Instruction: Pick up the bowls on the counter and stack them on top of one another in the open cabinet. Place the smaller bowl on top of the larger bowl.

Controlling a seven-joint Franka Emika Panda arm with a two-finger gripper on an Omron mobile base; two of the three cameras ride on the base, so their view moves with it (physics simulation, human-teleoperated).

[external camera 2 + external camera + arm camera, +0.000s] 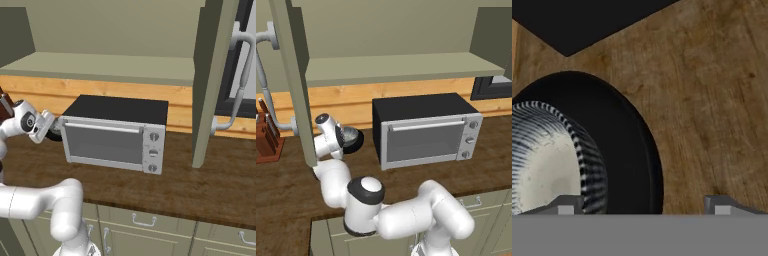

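Right under your hand point(644, 206), whose jaws stand spread wide and grip nothing, the smaller bowl point(547, 155) sits inside the larger bowl point(629, 150) on the counter point(712, 100) (beside the toaster oven point(426, 132)), so straddle one rim squarely before closing.

Smaller bowl point(547, 160): grey, striped rim, pale speckled inside, upright, below my camera. In hand view it overlaps larger bowl point(624, 150); nested or beside, cannot tell. Larger bowl: glossy black, wider, upright, resting on dark wood-plank counter point(712, 100), just left of black oven in left base view. Open cabinet point(406, 67): olive-green, one flat shelf, narrow door panel hanging down.
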